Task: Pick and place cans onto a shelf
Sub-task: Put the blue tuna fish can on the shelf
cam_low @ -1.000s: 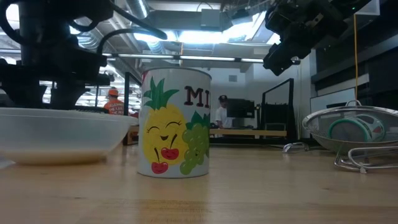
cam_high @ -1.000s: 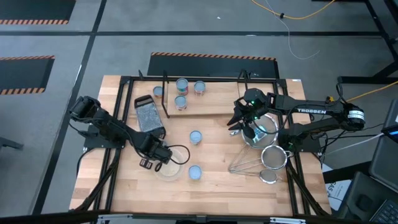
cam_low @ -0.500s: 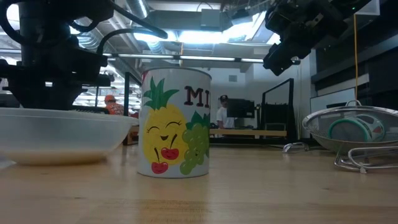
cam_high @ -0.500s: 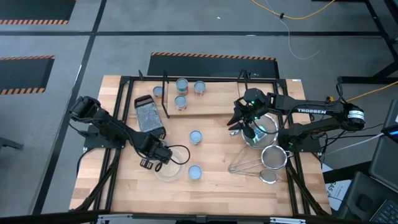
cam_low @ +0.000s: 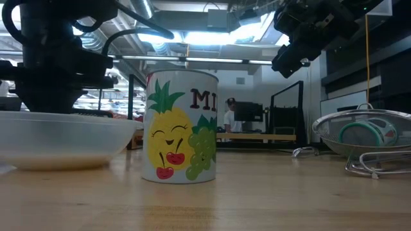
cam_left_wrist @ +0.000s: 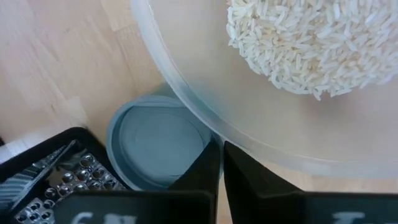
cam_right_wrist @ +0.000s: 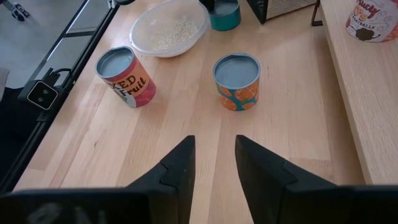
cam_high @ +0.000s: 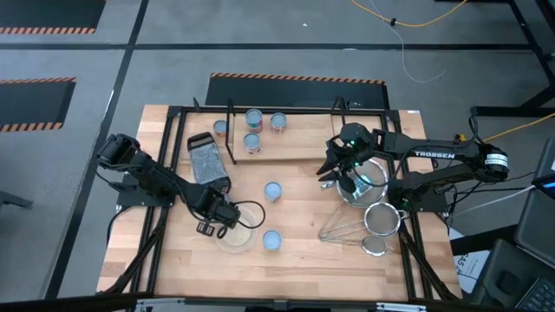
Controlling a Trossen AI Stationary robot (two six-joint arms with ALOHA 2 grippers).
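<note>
Left end effector [cam_left_wrist: 219,163] has closed beside rice bowl [cam_left_wrist: 186,93], teal can [cam_left_wrist: 155,146] adjacent.

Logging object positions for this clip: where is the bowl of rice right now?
In the high view the bowl of rice sits on the table's front-left part, under the left gripper, with a can just to its right and the grater behind it.

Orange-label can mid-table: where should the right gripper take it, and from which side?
Probably the side wall of the orange-label can, pinched across its width from straight above. It stands upright with bare table around it, apart from the red-label can. The right gripper hovers open, facing it.
</note>
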